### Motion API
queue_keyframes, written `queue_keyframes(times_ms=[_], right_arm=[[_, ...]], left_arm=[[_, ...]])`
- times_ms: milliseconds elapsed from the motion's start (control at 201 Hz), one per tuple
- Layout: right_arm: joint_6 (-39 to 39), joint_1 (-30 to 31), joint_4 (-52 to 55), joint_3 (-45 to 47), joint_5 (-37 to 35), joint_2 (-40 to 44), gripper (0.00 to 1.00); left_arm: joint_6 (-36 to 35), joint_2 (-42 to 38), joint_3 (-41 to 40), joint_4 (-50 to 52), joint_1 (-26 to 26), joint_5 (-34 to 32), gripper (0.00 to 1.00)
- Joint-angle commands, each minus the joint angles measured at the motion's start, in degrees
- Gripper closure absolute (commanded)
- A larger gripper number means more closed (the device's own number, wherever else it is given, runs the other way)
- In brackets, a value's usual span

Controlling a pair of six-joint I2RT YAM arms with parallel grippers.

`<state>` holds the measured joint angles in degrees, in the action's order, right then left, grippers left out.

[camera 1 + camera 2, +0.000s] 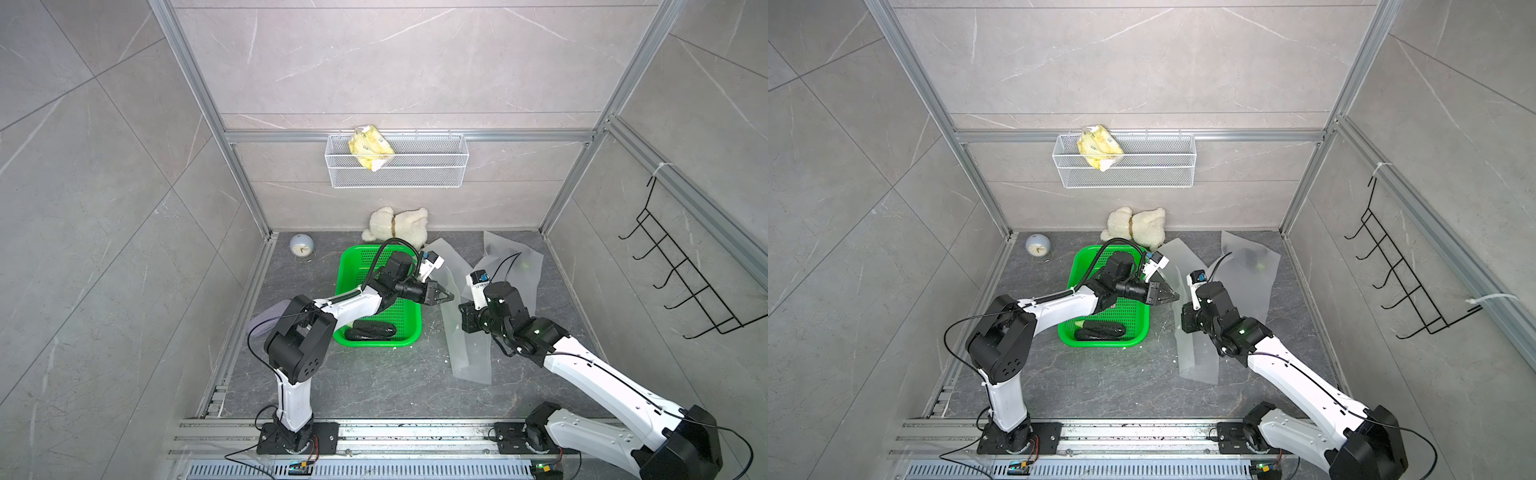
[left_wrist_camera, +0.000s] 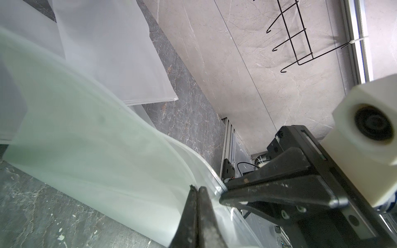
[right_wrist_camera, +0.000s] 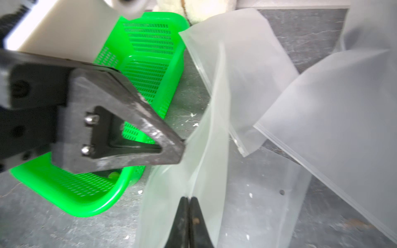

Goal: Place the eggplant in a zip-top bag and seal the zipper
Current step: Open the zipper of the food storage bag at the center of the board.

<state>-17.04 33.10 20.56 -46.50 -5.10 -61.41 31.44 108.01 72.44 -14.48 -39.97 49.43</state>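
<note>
The dark eggplant (image 1: pixel 370 332) (image 1: pixel 1100 331) lies in the near end of a green basket (image 1: pixel 341 270) (image 1: pixel 1072 286). To the right of the basket a translucent zip-top bag (image 1: pixel 469 353) (image 1: pixel 1198 357) hangs from both grippers down to the floor. My left gripper (image 1: pixel 451 296) (image 2: pixel 197 189) is shut on the bag's upper edge (image 2: pixel 96 139). My right gripper (image 1: pixel 1183 316) (image 3: pixel 189 198) is shut on the bag (image 3: pixel 167 204) close beside it. In the right wrist view the left fingers (image 3: pixel 171 148) touch the bag's rim.
More translucent bags (image 1: pixel 513 266) (image 3: pixel 333 107) lie at the back right, one with something dark inside. A plush toy (image 1: pixel 397 226) and a small clock (image 1: pixel 300 246) sit by the back wall. A wire basket (image 1: pixel 436 166) and a hook rack (image 1: pixel 681 270) hang on the walls.
</note>
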Motion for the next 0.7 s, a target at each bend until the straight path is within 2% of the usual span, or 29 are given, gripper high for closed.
queue_keyframes(times_ms=[0,239,378,453,558,697], right_arm=[[-2.1,0.3,4.1,-1.9,-7.1,0.8,1.0],[-5.1,0.2,6.7,-3.5,-13.7,2.0,1.0],[-5.5,0.2,6.2,-3.7,-14.5,3.1,1.0],[-4.6,0.1,3.8,-3.5,-11.0,3.1,1.0],[-2.5,0.1,0.8,-3.9,-3.3,1.4,1.0],[-1.0,0.0,0.9,-6.9,1.0,-3.1,0.92]], left_arm=[[-0.7,-3.0,0.1,-0.1,0.3,-1.3,1.0],[-3.1,-5.8,-0.3,0.1,0.3,-4.9,1.0],[-5.1,-8.6,-2.7,-0.3,0.3,-8.2,1.0],[-6.3,-9.8,-3.6,-0.5,0.2,-9.4,1.0],[-7.5,-9.4,-3.1,-0.2,-0.5,-6.9,1.0],[-8.6,-9.2,-3.0,0.1,-1.7,-6.2,1.0]])
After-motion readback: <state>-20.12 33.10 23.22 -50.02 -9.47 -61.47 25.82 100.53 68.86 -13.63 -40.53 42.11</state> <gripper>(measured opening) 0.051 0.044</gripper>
